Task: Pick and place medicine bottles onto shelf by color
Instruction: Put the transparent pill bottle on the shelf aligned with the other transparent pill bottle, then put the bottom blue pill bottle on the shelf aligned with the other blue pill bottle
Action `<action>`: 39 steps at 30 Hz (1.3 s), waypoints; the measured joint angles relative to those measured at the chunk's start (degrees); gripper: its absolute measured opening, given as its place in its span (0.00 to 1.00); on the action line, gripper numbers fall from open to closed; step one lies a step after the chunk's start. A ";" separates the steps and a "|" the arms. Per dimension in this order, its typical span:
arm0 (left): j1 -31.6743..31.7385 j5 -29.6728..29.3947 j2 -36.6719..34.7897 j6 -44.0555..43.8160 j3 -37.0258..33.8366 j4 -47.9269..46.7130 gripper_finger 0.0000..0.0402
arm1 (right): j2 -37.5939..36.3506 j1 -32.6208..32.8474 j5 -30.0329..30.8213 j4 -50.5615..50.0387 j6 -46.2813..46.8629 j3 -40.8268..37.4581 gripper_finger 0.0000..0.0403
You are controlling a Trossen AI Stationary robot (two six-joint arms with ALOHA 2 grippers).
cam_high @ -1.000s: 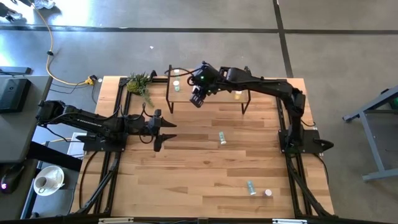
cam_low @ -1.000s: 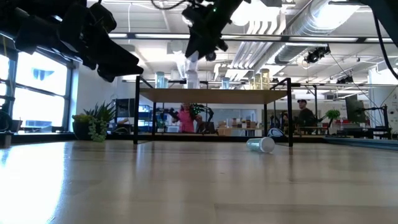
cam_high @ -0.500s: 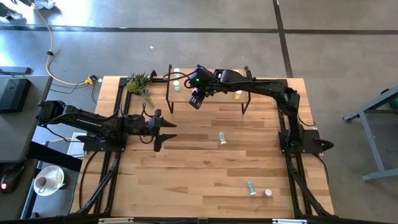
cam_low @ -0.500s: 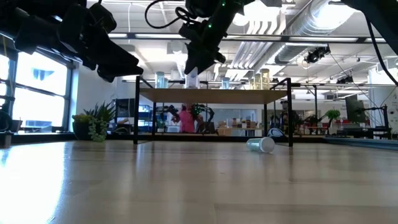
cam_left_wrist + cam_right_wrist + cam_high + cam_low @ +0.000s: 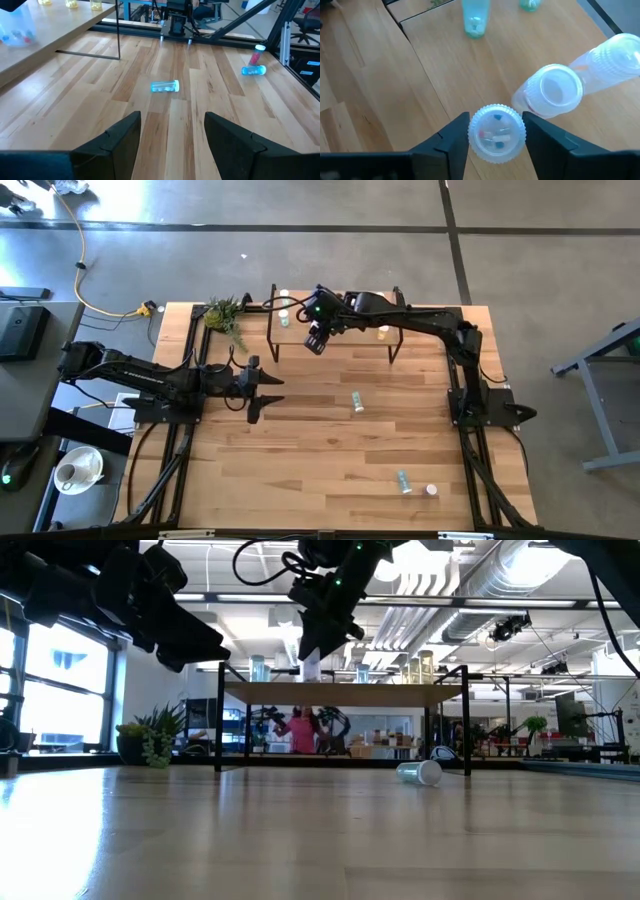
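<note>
The shelf (image 5: 350, 338) stands at the table's far edge. My right gripper (image 5: 496, 121) hangs over its left part, open and slanting down. Between its fingers a clear bottle with a white ribbed cap (image 5: 496, 133) stands upright on the shelf board. Beside it stand two whitish bottles (image 5: 555, 92), and two teal ones (image 5: 472, 17) are farther off. One teal bottle (image 5: 357, 401) lies on its side mid-table. My left gripper (image 5: 255, 387) waits open over the table's left part. My right gripper has one finger (image 5: 452, 137) close on each side of the bottle's cap (image 5: 485, 142), coming from above at a slant. Whether the fingers still touch the cap I cannot tell. The bottle stands upright on its base on the shelf.
Yellow bottles (image 5: 381, 332) stand on the shelf's right part. A teal bottle (image 5: 403, 480) lies and a red one with a white cap stands near the table's near right corner. A small plant (image 5: 225, 313) stands at the far left corner. Black frame rails run along both sides.
My right gripper has come down toward the shelf and a little toward the table's left with the bottle. The bottle hung tilted above the board and now stands on it. Over the last half second the gripper has kept still.
</note>
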 joint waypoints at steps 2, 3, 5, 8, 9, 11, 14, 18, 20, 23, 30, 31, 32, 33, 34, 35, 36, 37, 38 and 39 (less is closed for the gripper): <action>0.00 0.00 0.00 0.06 0.00 0.00 0.52 | 0.00 -0.01 -0.01 0.01 -0.01 0.00 0.45; 0.00 0.00 0.01 0.05 0.00 0.00 0.52 | 0.00 -0.01 -0.01 0.10 0.00 0.00 0.46; 0.00 0.00 0.00 0.06 0.00 0.00 0.52 | 0.00 -0.01 -0.05 0.55 0.00 0.00 0.47; 0.00 0.00 0.00 0.04 0.00 0.00 0.52 | 0.00 0.01 -0.23 0.77 0.00 0.00 0.47; 0.00 0.00 0.00 0.04 0.00 0.00 0.52 | 0.00 0.00 -0.24 0.86 0.00 0.00 0.47; 0.00 0.00 0.00 0.08 0.00 0.00 0.52 | 0.00 -0.01 -0.25 0.46 0.00 0.37 0.47; 0.00 0.00 0.02 0.08 0.00 0.00 0.52 | -0.01 0.01 -0.25 -0.07 0.00 2.15 0.47; 0.00 0.00 0.01 0.09 0.00 0.00 0.52 | -0.02 0.01 -0.28 -3.04 0.07 5.88 0.47; 0.00 0.00 0.00 0.08 0.00 0.00 0.52 | -0.02 0.11 -0.28 -4.28 0.67 7.80 0.47; 0.00 0.00 0.00 0.10 0.00 0.00 0.52 | -0.02 0.37 -0.42 -8.21 1.36 10.72 0.47; 0.00 0.00 0.00 0.10 0.00 0.00 0.52 | -0.11 3.65 -0.68 -16.69 1.48 14.00 0.47; 0.00 0.00 0.01 0.10 0.00 0.00 0.52 | -0.11 4.29 -0.70 -18.00 1.43 14.01 0.47; 0.00 0.00 0.00 0.10 0.00 0.00 0.52 | -0.11 4.96 -0.68 -19.81 1.31 14.01 0.47; 0.00 0.00 0.00 0.10 0.00 0.00 0.52 | -0.11 5.71 -0.68 -21.62 1.33 13.99 0.47; 0.00 0.00 0.01 0.10 0.00 0.00 0.52 | -0.11 6.47 -0.68 -23.16 1.50 13.99 0.47; 0.00 0.00 0.00 0.10 0.00 0.00 0.52 | -0.13 7.31 -0.68 -24.17 1.50 13.73 0.47; 0.00 0.00 0.00 0.10 0.00 0.00 0.52 | -0.15 8.17 -0.68 -24.93 1.51 13.19 0.47; 0.00 0.00 0.00 0.10 0.00 0.00 0.52 | -0.13 9.05 -0.69 -25.97 1.52 12.71 0.47; 0.00 0.00 0.01 0.08 0.00 0.00 0.52 | -0.03 9.93 -0.68 -27.05 1.59 12.31 0.47; 0.00 0.00 0.00 0.07 0.00 0.00 0.52 | -0.02 10.85 -0.68 -27.77 1.86 11.92 0.47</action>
